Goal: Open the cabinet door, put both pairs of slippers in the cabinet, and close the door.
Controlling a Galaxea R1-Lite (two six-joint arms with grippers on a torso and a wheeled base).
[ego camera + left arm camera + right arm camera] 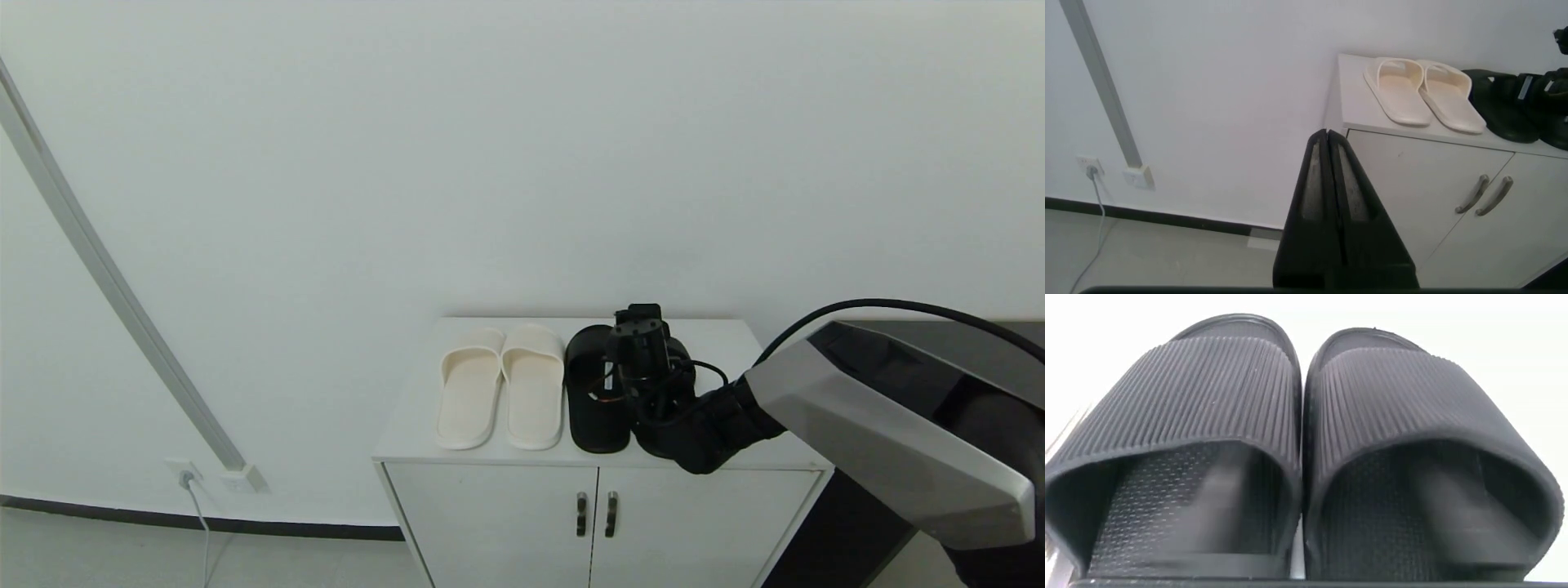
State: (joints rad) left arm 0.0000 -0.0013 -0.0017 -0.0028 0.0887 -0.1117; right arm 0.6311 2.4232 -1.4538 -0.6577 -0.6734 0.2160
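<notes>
Cabinet at 6 o'clock of head view. Both doors shut, paired handles at centre seam.
Black slippers on cabinet top, side by side and touching, toes toward wall.
White slippers just beside black pair, at its 9 o'clock, same heading.
Right gripper over black pair, toward its 3 o'clock slipper; open; whether now closing: cannot tell.
Left gripper off cabinet's 9 o'clock side, fingers pressed together, holding nothing.
Wall socket low, at 9 o'clock of cabinet.
</notes>
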